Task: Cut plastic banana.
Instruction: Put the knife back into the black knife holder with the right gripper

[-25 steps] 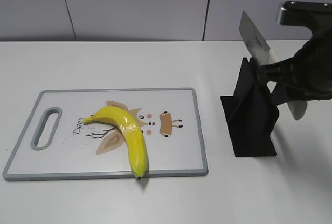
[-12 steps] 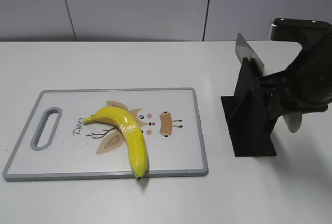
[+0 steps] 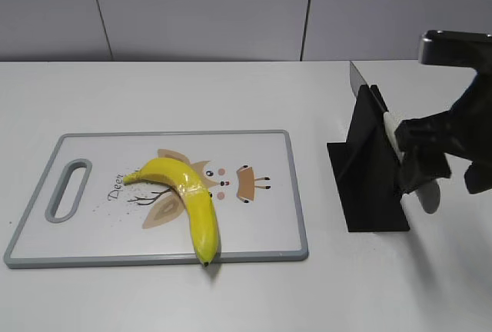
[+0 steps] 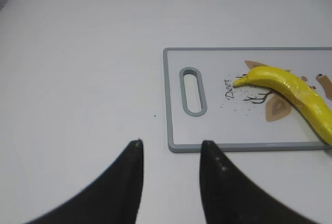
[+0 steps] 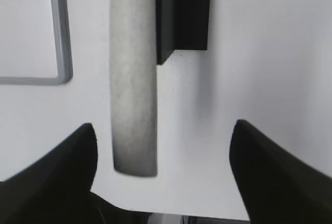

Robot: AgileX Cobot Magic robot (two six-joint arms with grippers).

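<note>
The right gripper (image 5: 161, 151) stood with its dark fingers spread wide apart, the pale grey knife handle (image 5: 134, 79) running up the frame between them and touching neither finger. In the exterior view that gripper (image 3: 419, 167) sat at the right edge of the frame, just to the right of the black knife stand (image 3: 370, 170), with the knife's blade (image 3: 361, 82) poking up out of the stand's top. The left gripper (image 4: 171, 149) showed at the bottom of its wrist view, its two black fingertips parted with nothing between them, above bare table.

The plastic banana (image 3: 187, 197) lay on the cutting board (image 3: 92, 224) in the lower left of the exterior frame, bright yellow and glossy, bent sharply at its middle, its dark tip at the board's near edge. One half pointed left toward the board's handle slot (image 3: 68, 188), the other ran down toward the front rim. It covered part of the printed cartoon deer (image 3: 238, 182) and the lettering beside it.

The board was white with a grey rim and lay flat on a white table (image 3: 231, 293). The stand stood to the right of the board, apart from it. Behind the table rose a plain pale grey wall (image 3: 200, 9) split by thin vertical seams.
</note>
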